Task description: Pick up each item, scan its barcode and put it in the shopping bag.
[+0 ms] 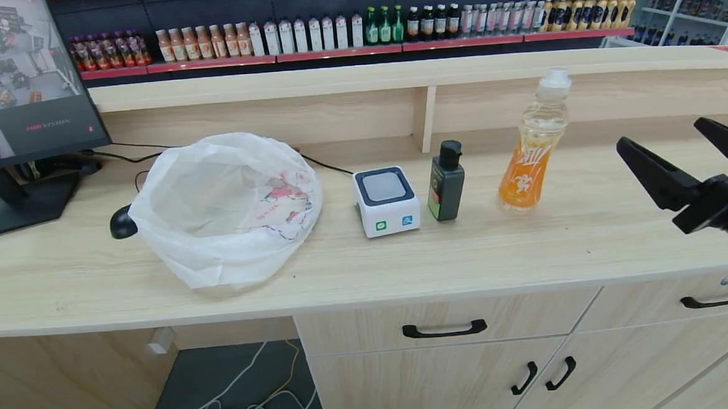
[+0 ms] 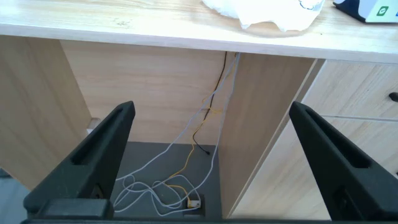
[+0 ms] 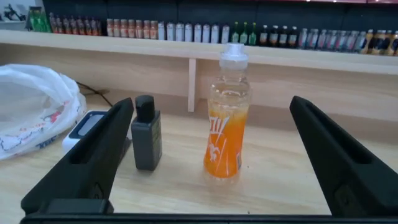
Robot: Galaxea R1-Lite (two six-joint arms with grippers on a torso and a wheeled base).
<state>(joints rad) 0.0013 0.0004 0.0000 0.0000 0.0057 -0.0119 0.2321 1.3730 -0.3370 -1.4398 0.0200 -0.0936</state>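
Right gripper (image 1: 660, 134): jaws wide apart, empty, far right of the scanner (image 1: 385, 200).
Orange drink bottle (image 1: 532, 152): upright, right of the scanner, dead ahead of that gripper; right arm nearer.
Pump bottle (image 1: 446, 184): upright, just right of the scanner.
Shopping bag (image 1: 227, 205): left of the scanner.
Left gripper (image 2: 211, 109): spread, empty, lower than the scanner.
Labels: orange wrap, white figure; print seemingly too small to read.

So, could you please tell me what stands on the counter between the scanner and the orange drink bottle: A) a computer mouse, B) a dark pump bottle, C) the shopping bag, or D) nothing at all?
B: the dark pump bottle stands upright on the counter just beside the scanner, with the orange drink bottle on its other side.
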